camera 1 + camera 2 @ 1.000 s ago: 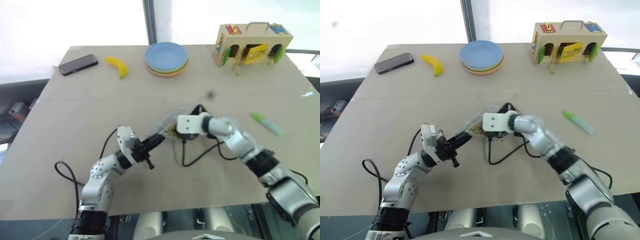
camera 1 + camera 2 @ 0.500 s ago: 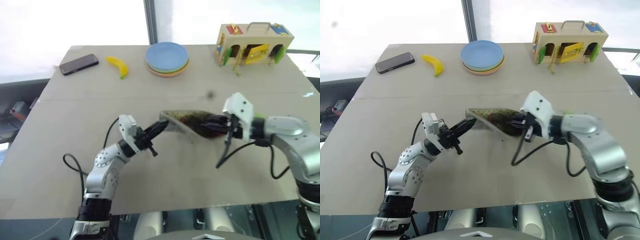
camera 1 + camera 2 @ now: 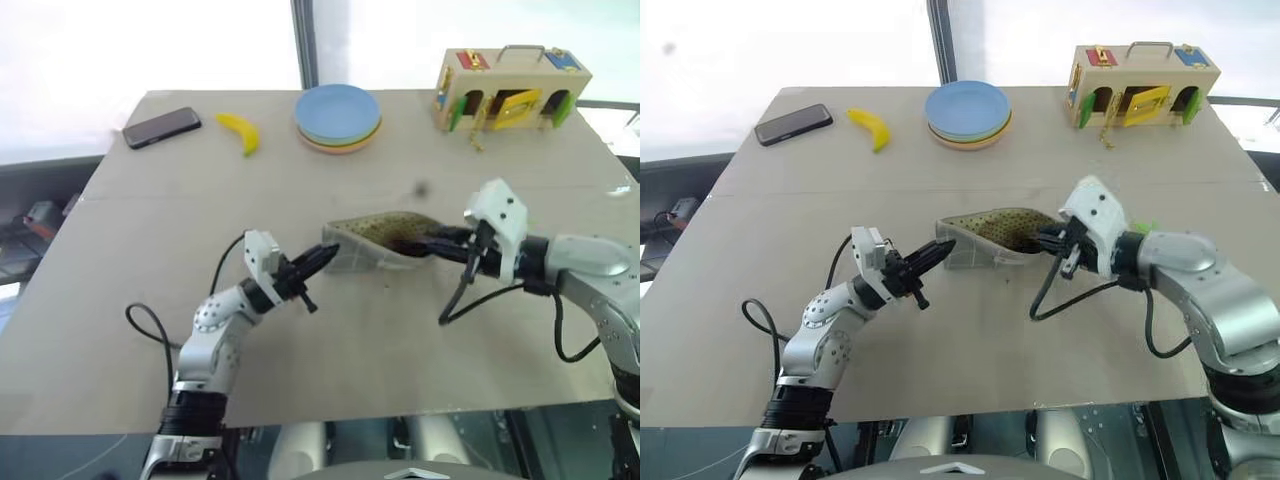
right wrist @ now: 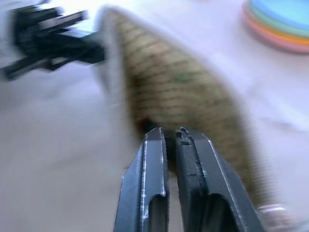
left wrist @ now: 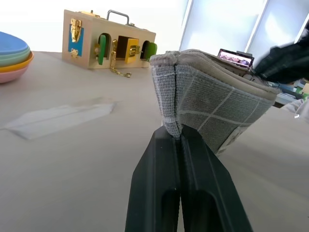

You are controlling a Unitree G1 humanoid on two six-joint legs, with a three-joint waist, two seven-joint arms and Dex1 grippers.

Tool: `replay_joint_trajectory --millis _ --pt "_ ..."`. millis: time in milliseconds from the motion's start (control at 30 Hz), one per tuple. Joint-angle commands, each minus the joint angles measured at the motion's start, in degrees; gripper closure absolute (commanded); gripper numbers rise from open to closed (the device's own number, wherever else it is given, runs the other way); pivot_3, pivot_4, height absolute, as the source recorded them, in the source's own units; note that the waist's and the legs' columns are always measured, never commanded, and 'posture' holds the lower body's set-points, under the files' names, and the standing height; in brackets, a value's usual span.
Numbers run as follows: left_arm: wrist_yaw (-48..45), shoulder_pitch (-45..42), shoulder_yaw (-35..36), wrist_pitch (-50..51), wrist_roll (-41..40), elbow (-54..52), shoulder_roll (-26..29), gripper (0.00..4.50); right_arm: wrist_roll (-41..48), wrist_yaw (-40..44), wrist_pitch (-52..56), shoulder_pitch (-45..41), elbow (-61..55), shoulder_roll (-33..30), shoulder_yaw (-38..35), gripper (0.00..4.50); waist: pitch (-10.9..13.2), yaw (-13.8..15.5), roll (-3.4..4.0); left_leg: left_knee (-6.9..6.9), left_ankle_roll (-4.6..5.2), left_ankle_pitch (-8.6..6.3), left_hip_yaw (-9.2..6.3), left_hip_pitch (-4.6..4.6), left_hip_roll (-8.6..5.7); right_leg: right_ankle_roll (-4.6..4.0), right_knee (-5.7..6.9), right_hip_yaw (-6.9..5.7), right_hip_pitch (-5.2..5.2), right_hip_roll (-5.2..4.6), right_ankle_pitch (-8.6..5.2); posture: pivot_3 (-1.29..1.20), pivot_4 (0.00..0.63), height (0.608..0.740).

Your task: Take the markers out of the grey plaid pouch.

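Mid-table, a bit toward the near edge, the grey plaid pouch (image 3: 372, 243) hangs off the surface between the two arms, mouth gaping upward, yellowish dotted lining showing; outer fabric grey with thin white grid lines — clear in the left wrist view; left gripper (image 5: 179, 140) clamped tight on the pouch's end seam, fingers fully together on the fabric; right gripper (image 4: 169, 134) has its tips at the open mouth, fingers nearly together with a faint reddish spot just ahead of them, but whether they pinch the rim, a marker or nothing — cannot tell, too blurred; step in hand looks like fishing inside the pouch for a marker; a sliver of green (image 3: 1145, 228), likely the green marker, peeks out beyond the right wrist toward the table's right edge; next move probably needs the left to keep the pouch steady while the right goes in and draws the marker out; farther off along the far edge: black phone (image 3: 159, 128), banana (image 3: 241, 131), stacked plates (image 3: 338, 117), wooden latch box (image 3: 510, 88).
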Motion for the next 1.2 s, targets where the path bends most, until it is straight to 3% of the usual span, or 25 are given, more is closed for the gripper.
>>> replay_joint_trajectory --millis 33,67,367,667,733,867,1033,1200 --pt "-0.5 0.3 -0.8 -0.6 0.0 -2.7 0.0 4.5 -2.8 -2.5 -2.5 -3.2 2.1 1.7 5.6 2.24 0.0 0.0 0.0 -0.01 0.0 0.0 0.0 0.0 0.01 0.0 0.0 -0.01 0.0 0.02 0.0 0.0 0.15 0.74" --pt "-0.4 0.3 -0.9 -0.5 0.0 -2.8 0.0 4.5 -4.0 -2.6 -3.3 -3.8 2.9 1.7 7.9 1.96 0.0 0.0 0.0 -0.02 0.0 0.0 -0.01 0.02 0.01 0.0 0.01 -0.02 -0.01 0.04 0.0 0.0 0.15 0.74" --pt "0.6 0.8 -1.1 0.3 -0.6 -4.1 -0.2 4.5 -17.0 -2.9 -14.5 -8.3 12.5 3.5 24.8 1.96 0.0 -0.1 0.0 0.02 0.0 0.0 0.03 0.01 0.01 0.02 0.01 -0.01 -0.01 0.03 0.0 0.0 0.15 0.74" --pt "0.8 1.9 -2.3 2.1 -1.2 -6.1 -0.8 4.5 -36.2 -7.7 -34.9 -13.1 38.1 9.9 36.1 1.96 0.0 -0.3 -0.01 0.02 -0.01 0.01 0.08 0.03 0.02 0.19 0.03 -0.01 -0.01 0.07 0.09 0.0 0.15 0.74" --pt "0.7 2.0 -2.4 2.1 -1.1 -6.3 -0.8 4.5 -37.7 -7.5 -37.2 -13.1 42.0 10.9 36.3 2.47 0.0 -0.4 -0.02 0.02 -0.01 0.01 0.09 0.07 0.02 0.23 0.04 0.01 0.01 0.07 0.12 0.0 0.15 0.74" --pt "0.8 2.4 -1.6 1.8 -0.9 -6.0 -0.4 4.5 -37.9 -5.1 -38.3 -12.3 40.8 10.4 33.3 3.96 -0.1 -0.5 -0.09 0.05 -0.01 0.02 0.09 0.1 0.04 0.23 0.09 0.0 0.04 0.07 0.12 0.0 0.15 0.74" --pt "1.5 2.5 -1.0 1.4 -0.6 -5.0 -0.4 4.5 -34.5 -0.2 -36.7 -9.6 31.7 7.6 27.9 4.46 -0.1 -0.2 -0.08 0.06 -0.02 0.01 0.06 0.09 0.08 0.19 0.11 0.0 0.03 0.05 0.14 0.0 0.15 0.74" --pt "1.8 2.1 -0.4 1.0 -0.3 -3.4 -0.4 4.5 -30.1 4.0 -31.6 -7.4 23.2 5.8 23.5 4.46 -0.1 0.0 -0.06 0.05 -0.01 0.01 0.04 0.02 0.07 0.13 0.06 -0.05 0.01 0.04 0.17 0.0 0.15 0.74"
